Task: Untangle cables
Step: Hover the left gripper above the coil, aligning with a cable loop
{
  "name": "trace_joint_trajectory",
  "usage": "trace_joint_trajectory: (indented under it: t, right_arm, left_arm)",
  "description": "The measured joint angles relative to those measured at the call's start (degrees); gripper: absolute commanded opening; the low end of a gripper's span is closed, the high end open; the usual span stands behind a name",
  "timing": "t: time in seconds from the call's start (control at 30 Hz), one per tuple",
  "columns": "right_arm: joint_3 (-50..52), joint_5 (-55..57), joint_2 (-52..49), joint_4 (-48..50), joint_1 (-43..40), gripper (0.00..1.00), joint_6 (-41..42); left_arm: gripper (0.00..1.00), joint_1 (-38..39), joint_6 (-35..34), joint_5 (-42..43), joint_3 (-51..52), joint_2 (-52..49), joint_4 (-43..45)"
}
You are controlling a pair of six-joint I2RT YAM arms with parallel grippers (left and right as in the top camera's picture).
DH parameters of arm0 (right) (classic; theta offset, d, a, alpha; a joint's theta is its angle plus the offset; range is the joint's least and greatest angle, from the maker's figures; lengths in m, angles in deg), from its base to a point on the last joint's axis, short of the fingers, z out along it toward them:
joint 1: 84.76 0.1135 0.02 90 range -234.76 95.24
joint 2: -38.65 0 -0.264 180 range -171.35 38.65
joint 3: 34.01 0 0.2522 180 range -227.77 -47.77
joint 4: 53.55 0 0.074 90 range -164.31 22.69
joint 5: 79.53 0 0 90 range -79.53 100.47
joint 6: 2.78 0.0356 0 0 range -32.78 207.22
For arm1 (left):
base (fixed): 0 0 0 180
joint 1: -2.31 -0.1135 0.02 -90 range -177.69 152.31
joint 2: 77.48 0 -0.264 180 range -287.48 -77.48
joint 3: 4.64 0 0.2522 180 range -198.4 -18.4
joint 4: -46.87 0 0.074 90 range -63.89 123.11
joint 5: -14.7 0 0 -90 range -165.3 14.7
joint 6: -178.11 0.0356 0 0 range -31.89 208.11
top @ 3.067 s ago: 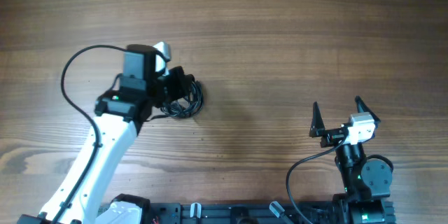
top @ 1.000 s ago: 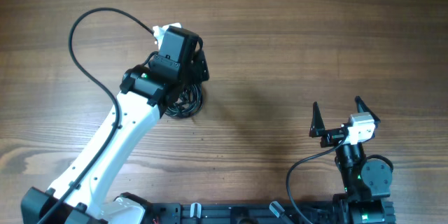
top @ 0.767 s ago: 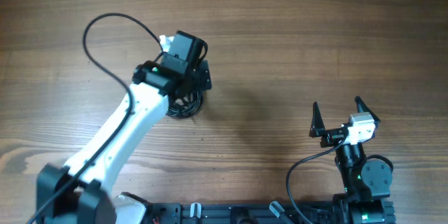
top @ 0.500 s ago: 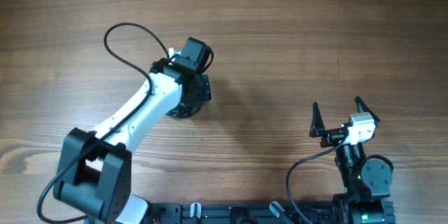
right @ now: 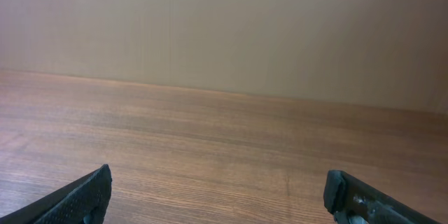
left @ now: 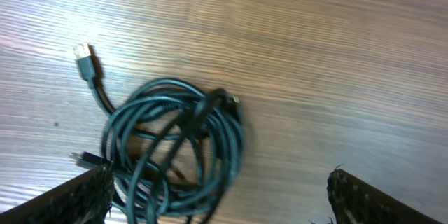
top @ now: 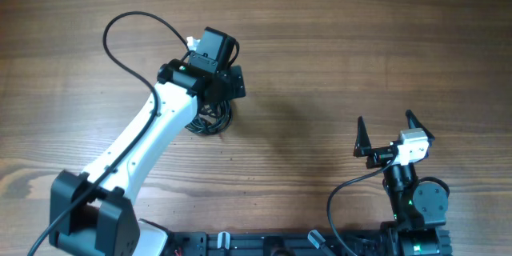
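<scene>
The left tool (left: pixel 220 187), spread and empty, is hovering over the cables (left: pixel 175 143): light, limp, likely snagging. The free plug (left: pixel 85 60) looks easiest to pinch. The right tool (right: pixel 217 189) is gaping too.

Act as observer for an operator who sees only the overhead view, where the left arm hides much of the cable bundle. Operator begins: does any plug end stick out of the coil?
Observer: Yes, the left wrist view shows one plug end with a pale tip sticking out of the cables at upper left.
Operator: Is anything gripped?
Observer: No, the left gripper is open, jaws wide apart, the coil lying loose below.
Operator: Any other free end?
Observer: A second plug pokes out at the coil's left.
</scene>
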Motion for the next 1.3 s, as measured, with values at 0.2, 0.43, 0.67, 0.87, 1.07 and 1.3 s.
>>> trace_joint_trajectory:
  t: [0.2, 0.43, 0.67, 0.87, 1.07, 1.3]
  right_arm:
    - [0.0, 0.0, 0.0, 0.0, 0.0, 1.00, 0.0]
    - [0.0, 0.0, 0.0, 0.0, 0.0, 1.00, 0.0]
    - [0.0, 0.0, 0.0, 0.0, 0.0, 1.00, 0.0]
    - [0.0, 0.0, 0.0, 0.0, 0.0, 1.00, 0.0]
    - [0.0, 0.0, 0.0, 0.0, 0.0, 1.00, 0.0]
    - [0.0, 0.0, 0.0, 0.0, 0.0, 1.00, 0.0]
  left_arm:
    - [1.00, 0.0, 0.0, 3.8, -0.3, -0.3, -4.4]
    - [1.00, 0.0, -1.6, 4.8, 1.3, -1.1, -4.5]
    - [1.00, 0.0, -2.2, 5.1, 1.6, -1.1, -2.9]
    - [1.00, 0.0, -2.4, 5.1, 2.9, -1.1, -1.4]
    - [1.00, 0.0, -2.6, 5.1, 3.0, -1.1, -0.7]
    - [1.00, 0.0, -2.6, 5.2, 3.0, -1.1, -0.6]
